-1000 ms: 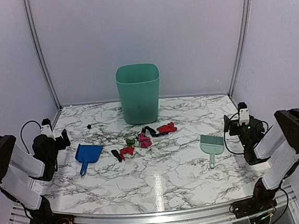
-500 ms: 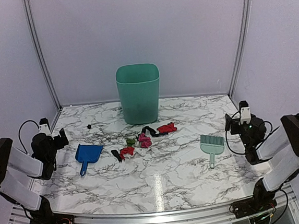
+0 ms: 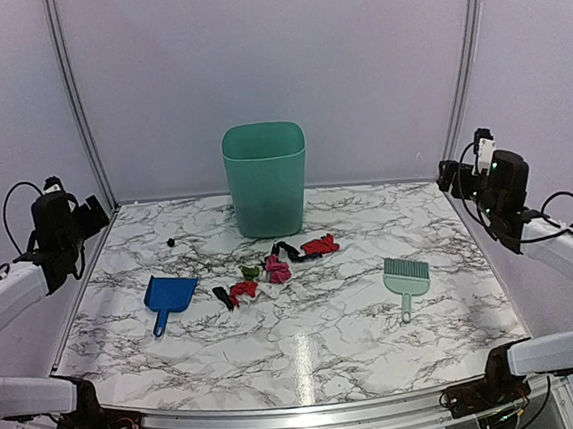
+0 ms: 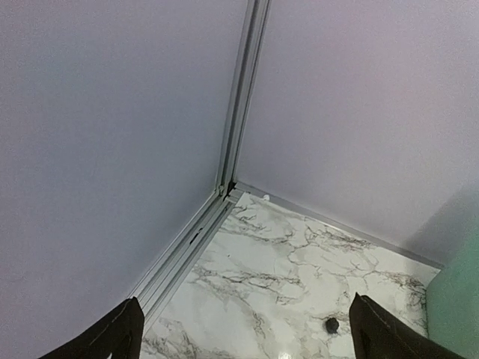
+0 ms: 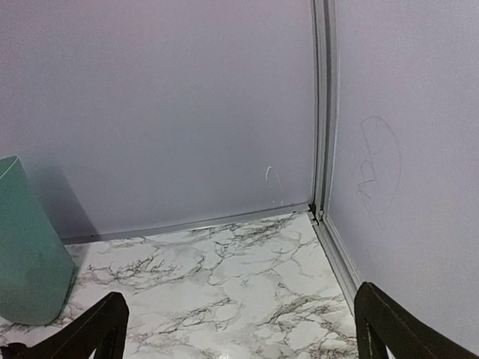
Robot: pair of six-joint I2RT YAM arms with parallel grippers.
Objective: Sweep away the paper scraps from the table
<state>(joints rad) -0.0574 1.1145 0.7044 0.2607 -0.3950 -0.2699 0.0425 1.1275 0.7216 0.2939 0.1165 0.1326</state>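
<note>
Left end effector (image 3: 92, 212) / right end effector (image 3: 451, 174): raised, open | paper scraps (image 3: 274, 269): unmoved

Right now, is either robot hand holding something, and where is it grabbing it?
Nothing is held. The left hand and right hand are both open, far from the dustpan and brush.

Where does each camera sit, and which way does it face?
Top: above and behind the arms, facing down over the table; both arms show.
Left wrist: by the left tool, facing the far-left corner; its fingertips show.
Right wrist: by the right tool, facing the far-right corner; its fingertips show.
Shared: both wrist views catch the green bin.
</note>
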